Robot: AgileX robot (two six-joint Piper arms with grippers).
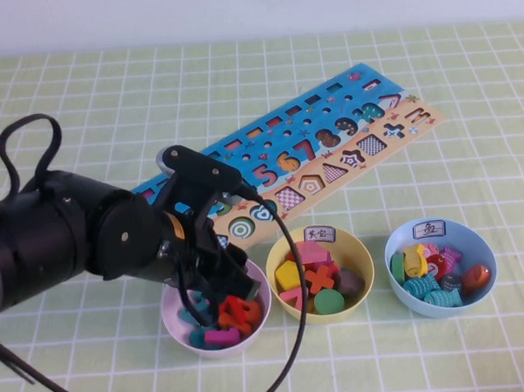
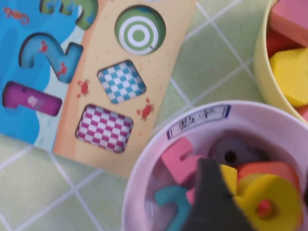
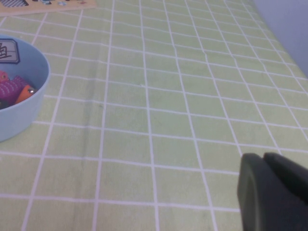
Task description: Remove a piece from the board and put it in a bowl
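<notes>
Over pink bowl (image 1: pixel 186 336), left gripper (image 1: pixel 216 284) opening at yellow 6 (image 2: pixel 267 202), directly above the pile inside. Board (image 1: pixel 330 153) just behind. Right gripper (image 3: pixel 272 190) parked apart by blue bowl (image 3: pixel 24 103), jaws together.

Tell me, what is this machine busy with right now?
The left tool hangs over the pink bowl, with the yellow number piece at its tip, inside the bowl among other pieces. The puzzle board lies behind. The right tool is parked low over the bare tablecloth beside the blue bowl.
</notes>
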